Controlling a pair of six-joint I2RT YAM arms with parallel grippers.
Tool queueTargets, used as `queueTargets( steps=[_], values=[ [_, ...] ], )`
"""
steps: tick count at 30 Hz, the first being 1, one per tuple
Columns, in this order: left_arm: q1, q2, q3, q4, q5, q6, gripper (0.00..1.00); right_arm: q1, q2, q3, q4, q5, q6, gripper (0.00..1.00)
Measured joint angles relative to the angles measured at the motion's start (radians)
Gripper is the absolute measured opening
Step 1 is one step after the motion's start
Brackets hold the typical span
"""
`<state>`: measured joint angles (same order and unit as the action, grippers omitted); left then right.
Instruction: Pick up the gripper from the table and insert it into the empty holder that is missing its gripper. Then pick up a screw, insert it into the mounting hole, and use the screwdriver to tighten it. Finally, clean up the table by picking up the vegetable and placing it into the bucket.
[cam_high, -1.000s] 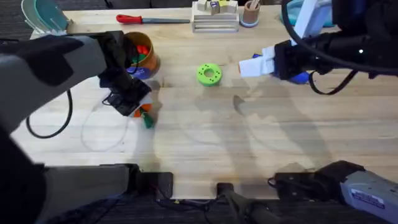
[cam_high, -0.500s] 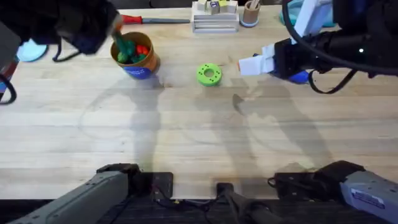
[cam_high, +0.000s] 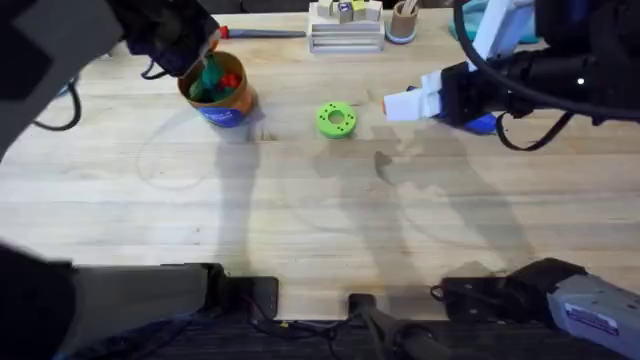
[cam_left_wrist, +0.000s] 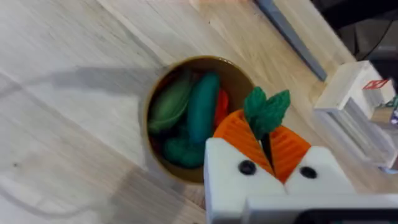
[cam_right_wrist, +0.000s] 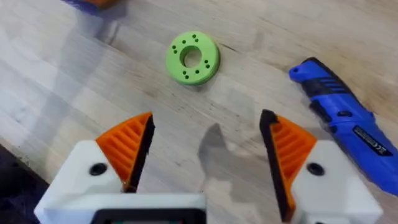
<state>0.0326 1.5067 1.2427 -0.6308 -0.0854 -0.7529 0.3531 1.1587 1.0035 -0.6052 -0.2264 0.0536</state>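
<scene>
Pale wooden table (cam_high: 330, 220), grain running lengthwise. Left arm reaches to the upper left of the overhead frame, dark and blurred; left gripper (cam_left_wrist: 268, 146) — white blocks, orange ribbed pads — hangs over the bucket (cam_high: 222, 95), clenched on the vegetable (cam_left_wrist: 266, 111), its leafy green end poking up between the pads. Round orange-tan bucket with blue band holds other toy foods. Right gripper (cam_right_wrist: 205, 155) — upper right overhead — is released, pads well apart. Blue screwdriver (cam_right_wrist: 342, 112) lies near a green ring-shaped disc (cam_right_wrist: 192, 58).
</scene>
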Motion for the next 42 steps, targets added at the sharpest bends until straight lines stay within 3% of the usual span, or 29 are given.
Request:
queueTargets(
  steps=[5, 8, 10, 15, 16, 23, 28, 32, 38, 39, 42],
  values=[
    [0.0, 0.048, 0.0, 0.021, 0.034, 0.091, 0.009, 0.0, 0.0, 0.0, 0.0, 0.0, 0.0, 0.991],
    [0.0, 0.049, 0.0, 0.021, 0.042, 0.136, 0.134, 0.0, 0.0, 0.0, 0.001, 0.0, 0.0, 0.991],
    [0.0, 0.049, 0.0, 0.021, 0.045, 0.15, 0.301, 0.0, 0.0, 0.0, 0.011, 0.0, 0.0, 0.991],
    [0.0, 0.049, 0.0, 0.02, 0.049, 0.172, 0.95, 0.0, 0.0, 0.0, 0.045, 0.0, 0.0, 0.991],
    [0.0, 0.049, 0.0, 0.019, 0.05, 0.174, 0.981, 0.0, 0.0, 0.0, 0.049, 0.0, 0.0, 0.991],
    [0.0, 0.003, 0.0, 0.011, 0.091, 0.202, 0.991, 0.0, 0.0, 0.0, 0.043, 0.0, 0.003, 0.991],
    [0.0, -0.119, 0.0, -0.011, 0.155, 0.284, 0.991, 0.0, 0.0, 0.0, 0.008, 0.0, 0.003, 0.991],
    [0.0, -0.254, 0.0, -0.095, 0.247, 0.426, 0.991, 0.0, -0.002, 0.0, -0.036, 0.0, 0.003, 0.991],
    [0.0, -0.428, 0.0, -0.327, 0.43, 0.708, 0.991, 0.0, -0.068, 0.0, -0.075, 0.0, 0.003, 0.991],
    [0.0, -0.486, 0.0, -0.429, 0.481, 0.817, 0.991, 0.0, -0.113, 0.0, -0.096, 0.0, 0.003, 0.99],
    [0.0, -0.531, 0.0, -0.489, 0.507, 0.901, 0.991, 0.0, -0.149, 0.0, -0.112, 0.0, 0.003, 0.99]
  ],
)
